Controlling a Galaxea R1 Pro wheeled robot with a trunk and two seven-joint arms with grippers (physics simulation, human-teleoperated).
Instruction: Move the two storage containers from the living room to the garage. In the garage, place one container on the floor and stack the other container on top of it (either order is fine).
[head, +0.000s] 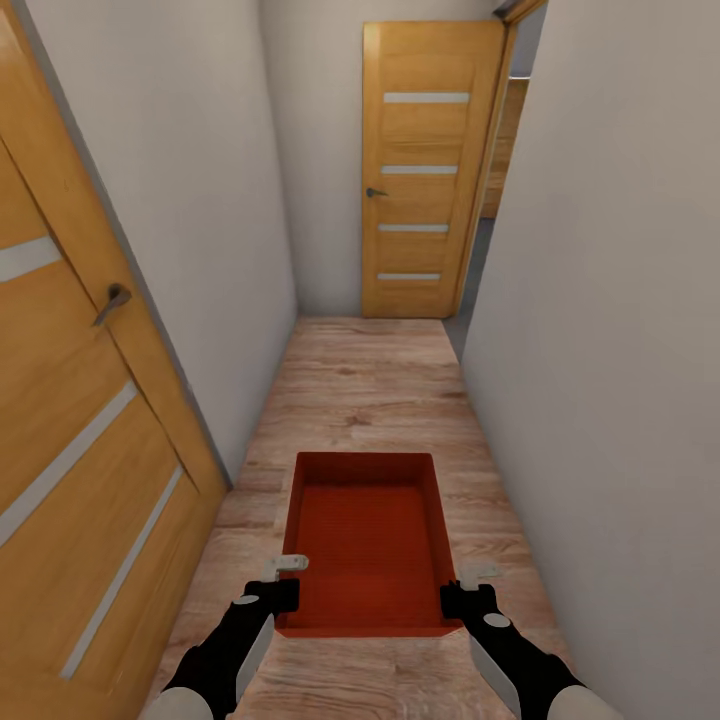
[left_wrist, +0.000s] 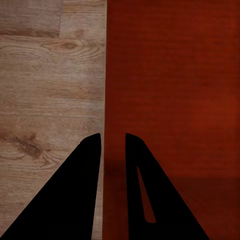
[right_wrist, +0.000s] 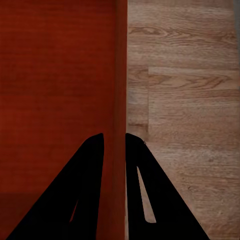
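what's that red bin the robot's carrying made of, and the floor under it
The storage container looks like thin moulded plastic: uniform orange-red, matte, finely ribbed bottom, thin walls. The hallway floor looks like light wood planks or laminate, with visible grain, knots and board seams.

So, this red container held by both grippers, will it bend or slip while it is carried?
The storage container looks thin-walled and empty, so probably light, though its walls may flex. The left gripper and right gripper each pinch one side wall, so it should stay level, but smooth walls could slip.
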